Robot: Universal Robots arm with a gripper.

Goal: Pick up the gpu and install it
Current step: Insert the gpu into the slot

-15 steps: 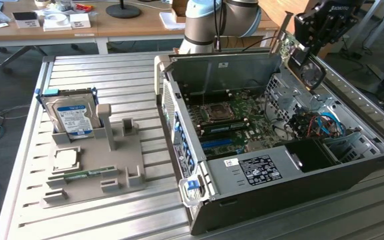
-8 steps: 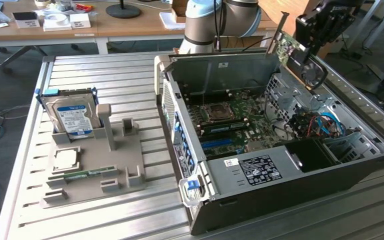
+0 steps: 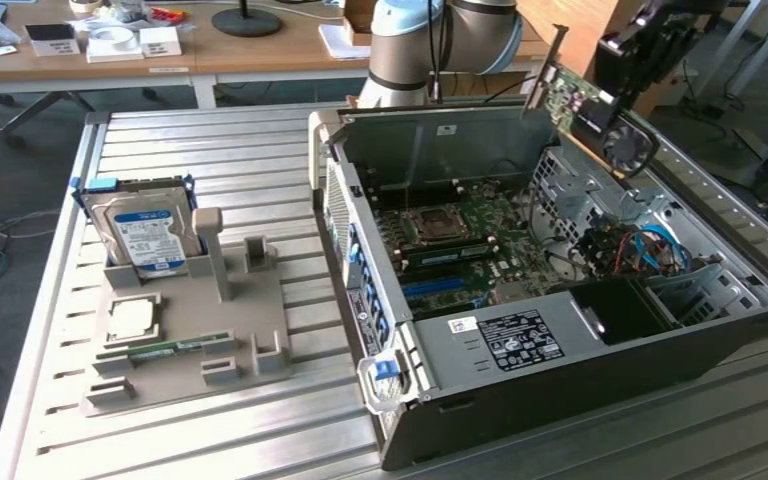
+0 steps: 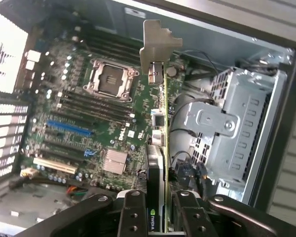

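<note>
The gpu (image 3: 584, 112) hangs tilted in the air above the back right corner of the open computer case (image 3: 558, 330), its silver bracket pointing to the exterior view's left. My gripper (image 3: 620, 92) is shut on the card's other end. In the wrist view the gpu (image 4: 160, 123) runs edge-on away from my gripper (image 4: 160, 219), a black finger (image 4: 133, 212) pressed on either face, and the bracket (image 4: 155, 44) is at the far end. Below it lies the green motherboard (image 4: 89, 123) with its blue slot (image 4: 71, 129).
A grey metal drive cage (image 4: 227, 133) and loose cables sit inside the case beside the card. To the exterior view's left, a grey holder tray (image 3: 244, 330) carries a blue-labelled hard drive (image 3: 151, 235), a processor (image 3: 131, 318) and a memory stick (image 3: 177, 348). A wooden desk (image 3: 224, 50) stands behind.
</note>
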